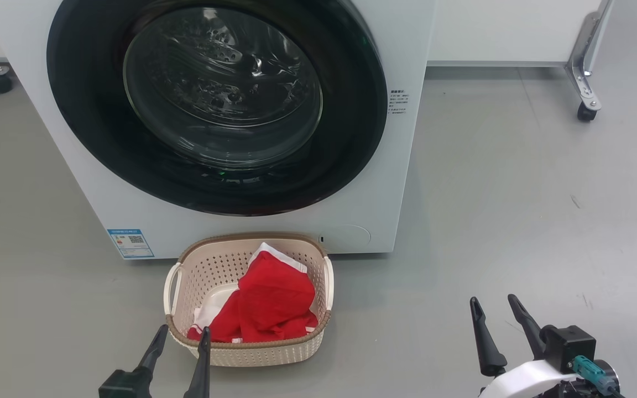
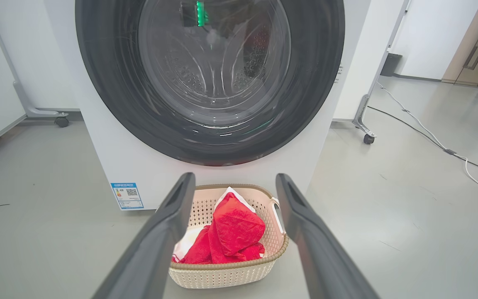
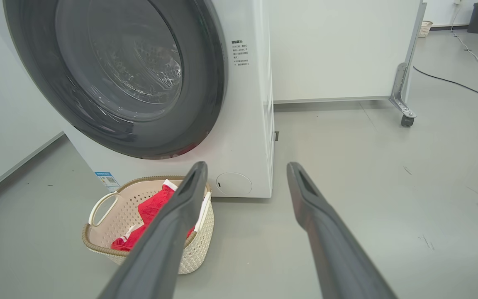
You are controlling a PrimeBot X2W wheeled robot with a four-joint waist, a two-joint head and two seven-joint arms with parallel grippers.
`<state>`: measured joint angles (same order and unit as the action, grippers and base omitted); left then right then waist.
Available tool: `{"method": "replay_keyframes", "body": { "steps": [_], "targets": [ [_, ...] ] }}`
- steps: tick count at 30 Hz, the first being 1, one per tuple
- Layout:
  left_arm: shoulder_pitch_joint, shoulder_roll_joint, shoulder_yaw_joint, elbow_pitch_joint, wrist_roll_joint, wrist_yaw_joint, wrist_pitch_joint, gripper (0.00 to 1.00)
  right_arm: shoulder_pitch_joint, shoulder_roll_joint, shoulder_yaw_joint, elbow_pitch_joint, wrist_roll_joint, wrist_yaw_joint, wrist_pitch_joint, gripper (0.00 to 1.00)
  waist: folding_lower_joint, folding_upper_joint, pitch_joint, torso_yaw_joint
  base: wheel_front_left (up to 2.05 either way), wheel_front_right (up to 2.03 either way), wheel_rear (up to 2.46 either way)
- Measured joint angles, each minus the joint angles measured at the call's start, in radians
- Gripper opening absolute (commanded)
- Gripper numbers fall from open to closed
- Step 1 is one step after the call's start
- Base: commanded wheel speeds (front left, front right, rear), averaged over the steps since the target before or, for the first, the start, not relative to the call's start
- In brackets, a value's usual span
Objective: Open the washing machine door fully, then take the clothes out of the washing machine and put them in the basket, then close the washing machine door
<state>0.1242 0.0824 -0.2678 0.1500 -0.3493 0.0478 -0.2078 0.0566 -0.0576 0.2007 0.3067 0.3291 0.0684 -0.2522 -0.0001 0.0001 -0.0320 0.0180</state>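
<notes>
Nearest you, your left gripper (image 1: 184, 331) is spread wide and empty, its fingertips just at the near rim of the basket (image 1: 252, 237). The basket holds the red clothes (image 1: 274, 301), heaped toward its right side. It sits on the floor (image 1: 517, 210) just in front of the washer (image 1: 379, 210), whose door (image 1: 86, 110) lies flush against the front. Your right gripper (image 1: 492, 301) is also spread and empty, well off to the right.

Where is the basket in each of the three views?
Head view: basket, bottom centre, below the washing machine door.
Left wrist view: basket, bottom centre, between the fingers of the left gripper.
Right wrist view: basket, lower left, partly behind one finger.
Shared landmark: the blue label sticker beside it.
</notes>
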Motion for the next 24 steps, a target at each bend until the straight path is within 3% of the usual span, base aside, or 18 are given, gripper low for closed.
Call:
{"method": "replay_keyframes", "body": {
  "steps": [24],
  "targets": [
    [0.004,0.0,0.001,-0.028,0.0,0.01,0.004,1.0,0.057,0.003,0.006,-0.062,-0.006,-0.019,0.0,1.0,0.0,0.0,-0.004,-0.005,0.0,0.0,0.0]
  ]
}}
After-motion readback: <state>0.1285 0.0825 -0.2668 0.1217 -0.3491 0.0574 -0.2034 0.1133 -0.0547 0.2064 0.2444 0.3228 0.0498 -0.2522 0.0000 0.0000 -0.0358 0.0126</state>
